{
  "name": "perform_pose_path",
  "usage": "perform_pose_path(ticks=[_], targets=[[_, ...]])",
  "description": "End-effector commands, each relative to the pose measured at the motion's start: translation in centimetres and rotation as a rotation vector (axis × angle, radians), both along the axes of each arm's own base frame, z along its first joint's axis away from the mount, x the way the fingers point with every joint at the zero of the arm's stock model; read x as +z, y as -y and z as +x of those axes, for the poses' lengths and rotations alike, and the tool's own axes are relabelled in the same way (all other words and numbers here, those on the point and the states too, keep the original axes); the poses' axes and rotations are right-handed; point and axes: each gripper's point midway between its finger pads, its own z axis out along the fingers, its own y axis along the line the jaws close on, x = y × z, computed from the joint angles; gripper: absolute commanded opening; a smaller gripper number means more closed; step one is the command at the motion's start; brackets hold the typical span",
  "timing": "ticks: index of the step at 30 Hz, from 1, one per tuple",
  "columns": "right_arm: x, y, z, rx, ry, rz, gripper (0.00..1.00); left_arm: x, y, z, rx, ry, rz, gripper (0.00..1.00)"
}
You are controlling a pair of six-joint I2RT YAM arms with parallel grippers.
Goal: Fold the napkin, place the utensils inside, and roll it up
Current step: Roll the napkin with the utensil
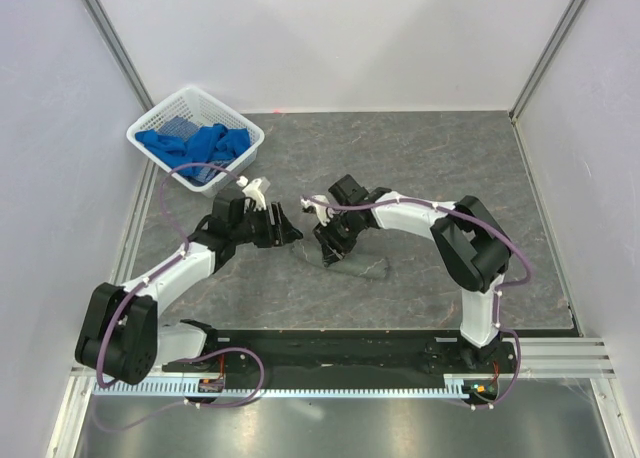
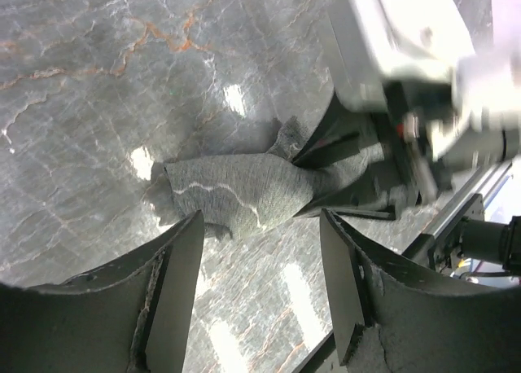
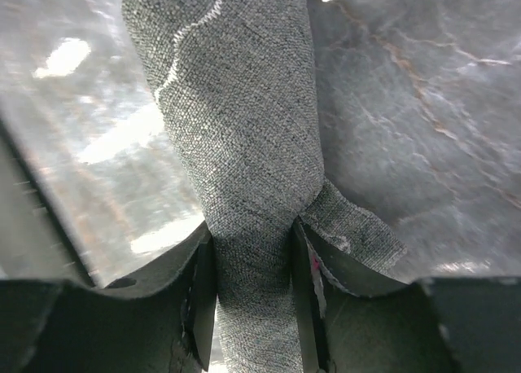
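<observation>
Starting nearest you: your right end effector (image 3: pixel 252 251) has hold of the napkin (image 3: pixel 244 129). Its fingers are about halfway closed and pressed into the cloth from both sides, pinching the roll across its width.

The napkin is bunched into a loose grey roll lying on the tabletop (image 1: pixel 450 158), roughly in the middle and a bit toward the right arm's side. A lighter hem line wanders across the fabric, and a small flap pokes out just beside one finger. Honestly can't tell from any view what's tucked inside the roll.

Your left end effector (image 2: pixel 260 222) is partly open with nothing between its fingers. It's pointed at the roll from the left, near it but not touching, and the wrist view looks straight over the cloth to the right arm's fingers on the other side.

Further back, in the far left corner, a white basket (image 1: pixel 150 128) holds a pile of blue cloths (image 1: pixel 205 143), well apart from the napkin.
</observation>
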Motion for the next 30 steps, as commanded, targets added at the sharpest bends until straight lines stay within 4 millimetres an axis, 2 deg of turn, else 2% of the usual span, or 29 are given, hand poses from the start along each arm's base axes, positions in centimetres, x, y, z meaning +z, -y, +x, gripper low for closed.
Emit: perform_pose_path(ticks=[1,6,19,22,26,29,30], targets=[[2.0,-1.4,-2.4,0.053,-0.264,0.125,0.44,-0.9,-0.3,-0.6,-0.027,0.032,0.024,0.65],[2.7,-2.0,-2.4,0.049,-0.404,0.198,0.44,-1.8,0.2,-1.4,-0.065,0.012,-0.002,0.63],[0.6,-1.1,-0.9,-0.031,-0.543,0.221,0.42,-4.6,1.7,-2.3,-0.141,-0.051,-0.033,0.56],[0.5,-1.0,-0.4,-0.041,-0.544,0.225,0.42,-5.3,1.7,-2.3,-0.14,-0.066,-0.027,0.48],[1.4,-1.1,0.4,-0.052,-0.499,0.228,0.48,-5.5,1.8,-1.9,-0.127,-0.079,-0.025,0.16],[2.3,-0.9,1.4,-0.078,-0.41,0.208,0.61,-5.7,1.8,-1.7,-0.125,-0.101,-0.018,0.02],[3.6,-0.9,2.0,-0.079,-0.344,0.222,0.67,-5.7,1.8,-1.7,-0.123,-0.107,-0.013,0.02]])
